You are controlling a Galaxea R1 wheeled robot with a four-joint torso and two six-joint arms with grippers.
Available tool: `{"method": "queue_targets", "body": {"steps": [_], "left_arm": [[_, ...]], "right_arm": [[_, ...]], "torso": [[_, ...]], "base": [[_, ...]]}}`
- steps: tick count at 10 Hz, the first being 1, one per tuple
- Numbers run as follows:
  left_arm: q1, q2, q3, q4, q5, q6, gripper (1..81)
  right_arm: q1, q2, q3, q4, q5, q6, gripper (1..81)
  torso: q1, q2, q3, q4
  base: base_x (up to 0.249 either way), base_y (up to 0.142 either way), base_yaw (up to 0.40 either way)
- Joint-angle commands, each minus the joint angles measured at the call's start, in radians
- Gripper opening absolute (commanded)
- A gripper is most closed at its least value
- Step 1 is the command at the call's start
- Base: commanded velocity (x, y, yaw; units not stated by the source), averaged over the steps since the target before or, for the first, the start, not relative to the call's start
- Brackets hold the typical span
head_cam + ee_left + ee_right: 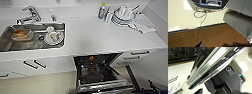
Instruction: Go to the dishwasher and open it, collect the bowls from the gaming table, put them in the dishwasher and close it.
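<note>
The dishwasher (100,72) stands open under the white counter, its door (105,86) folded down towards me and its dark rack showing. Something orange (91,58) sits at the back of the rack. In the right wrist view the door's steel edge (215,68) runs close and slanted across the picture. My right arm (153,88) hangs low, to the right of the door. My left gripper (218,44) is open over the brown floor with nothing between its fingers. The bowls and the gaming table are in view.
A steel sink (10,45) at the left holds a plate and other dishes, with a tap (31,15) behind. A rack of white dishes (123,15) and a bottle (101,11) stand on the counter. White drawers (138,53) flank the dishwasher. A cable (201,17) lies on the floor.
</note>
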Motion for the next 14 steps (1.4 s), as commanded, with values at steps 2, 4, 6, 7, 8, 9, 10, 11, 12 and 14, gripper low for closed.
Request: {"method": "queue_targets", "body": {"steps": [2, 4, 6, 7, 8, 9, 10, 11, 12, 14], "left_arm": [[0.043, -0.021, 0.002, -0.064, 0.049, -0.008, 81.1], [0.03, -0.04, 0.002, -0.129, 0.043, -0.009, 81.1], [0.013, -0.053, 0.002, -0.132, 0.043, -0.009, 81.1], [0.008, -0.058, 0.002, -0.132, 0.043, -0.009, 81.1], [0.007, -0.058, 0.002, -0.132, 0.043, -0.009, 81.1], [0.007, -0.058, 0.002, -0.132, 0.043, -0.009, 81.1], [0.007, -0.058, 0.002, -0.132, 0.043, -0.009, 81.1], [0.005, -0.058, 0.002, -0.13, 0.045, -0.009, 81.1], [0.0, -0.058, 0.002, -0.13, 0.049, -0.009, 81.1], [-0.006, -0.053, 0.002, -0.13, 0.052, -0.009, 81.1]], "right_arm": [[-0.195, -0.068, -0.013, -0.033, -0.064, 0.002, 81.1], [-0.298, -0.036, -0.085, -0.028, -0.064, 0.0, 81.1], [-0.365, -0.025, -0.111, -0.028, -0.061, -0.002, 81.1], [-0.398, -0.013, -0.123, -0.03, -0.059, -0.006, 81.1], [-0.453, 0.019, -0.143, -0.035, -0.024, -0.009, 81.1], [-0.519, 0.068, -0.192, -0.051, 0.041, -0.017, 81.1], [-0.572, 0.116, -0.24, -0.071, 0.076, -0.021, 81.1], [-0.615, 0.157, -0.283, -0.091, 0.083, -0.021, 81.1], [-0.646, 0.187, -0.314, -0.104, 0.085, -0.021, 81.1], [-0.686, 0.228, -0.35, -0.101, 0.102, -0.02, 81.1]], "torso": [[0.0, 0.0, 0.0, 0.0], [0.066, -0.104, 0.0, 0.0], [0.092, -0.146, 0.0, 0.0], [0.113, -0.181, 0.0, 0.0], [0.135, -0.216, 0.0, 0.0], [0.159, -0.254, 0.0, 0.0], [0.18, -0.289, 0.0, 0.0], [0.203, -0.325, 0.001, 0.0], [0.225, -0.361, 0.001, 0.0], [0.272, -0.436, 0.001, 0.0]], "base": [[0.0, 0.0, 0.0], [0.0, 0.0, 0.0], [0.0, 0.0, 0.0], [0.0, 0.0, 0.0], [0.0, 0.0, 0.0], [0.0, 0.0, 0.0], [0.0, 0.0, 0.0], [0.0, 0.0, 0.0], [0.0, 0.0, 0.0], [0.0, 0.0, 0.0]]}}
